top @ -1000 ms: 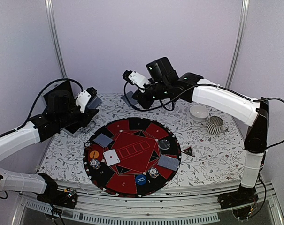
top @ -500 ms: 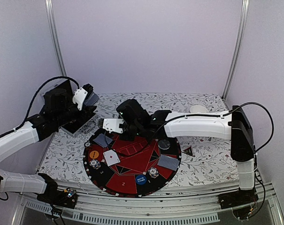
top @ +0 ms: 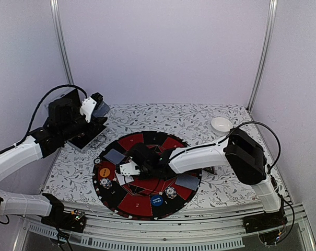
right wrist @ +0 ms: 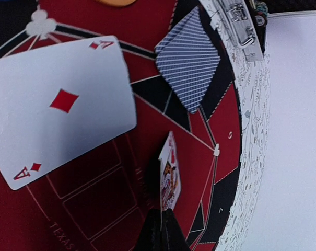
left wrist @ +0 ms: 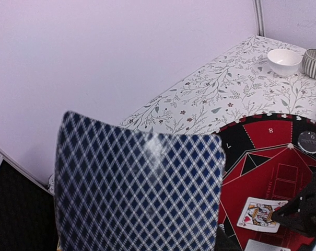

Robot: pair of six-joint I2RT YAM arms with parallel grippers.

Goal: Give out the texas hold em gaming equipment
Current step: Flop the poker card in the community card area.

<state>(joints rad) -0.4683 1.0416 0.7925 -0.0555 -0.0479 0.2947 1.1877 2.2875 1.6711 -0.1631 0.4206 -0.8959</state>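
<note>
My left gripper (top: 97, 110) is raised over the table's left rear, shut on a stack of blue-checked playing cards (left wrist: 139, 188) that fills the left wrist view and hides its fingers. My right gripper (right wrist: 162, 222) is low over the round red-and-black mat (top: 147, 138), shut on a red face card (right wrist: 168, 175) held on edge. Right next to it an ace of diamonds (right wrist: 61, 104) lies face up. Face-down cards (top: 114, 156) (top: 187, 181) lie at the mat's left and right. An orange button (top: 103, 171), a blue button (top: 156, 199) and chips (top: 106, 183) (top: 171, 192) sit on the rim.
A white bowl (top: 221, 124) and a ribbed grey cup (left wrist: 314, 63) stand at the back right; the right arm's elbow (top: 244, 154) covers the cup from above. A black tray (top: 87, 140) lies under my left gripper. A dark round disc (left wrist: 309, 141) sits on the mat.
My right arm has swung from the table's back down to the mat's left-centre, carrying its card. My left gripper has lifted slightly with its cards.
</note>
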